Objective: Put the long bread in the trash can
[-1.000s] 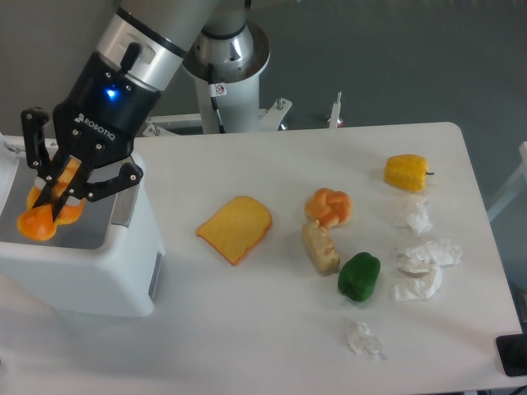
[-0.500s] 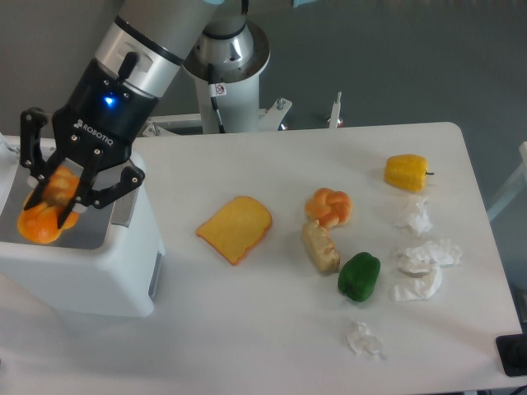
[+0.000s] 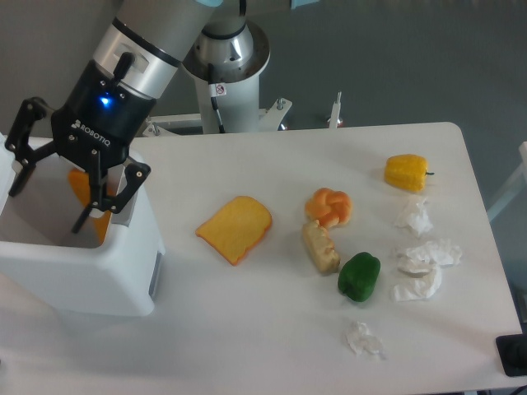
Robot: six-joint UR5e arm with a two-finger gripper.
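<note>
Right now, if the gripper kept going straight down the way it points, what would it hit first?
Probably the long bread standing inside the trash can. The gripper hangs open over the bin's mouth, fingers pointing down into it. Depth is unclear from this single view, so it might instead reach the bin's floor beside the bread.

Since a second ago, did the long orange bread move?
Yes. The smooth orange-yellow long bread left the black robot hand, whose fingers are now spread, and dropped from the near rim of the white plastic trash can down inside it.

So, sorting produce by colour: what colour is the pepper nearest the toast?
Green pepper, clearest in the fixed camera view.
</note>
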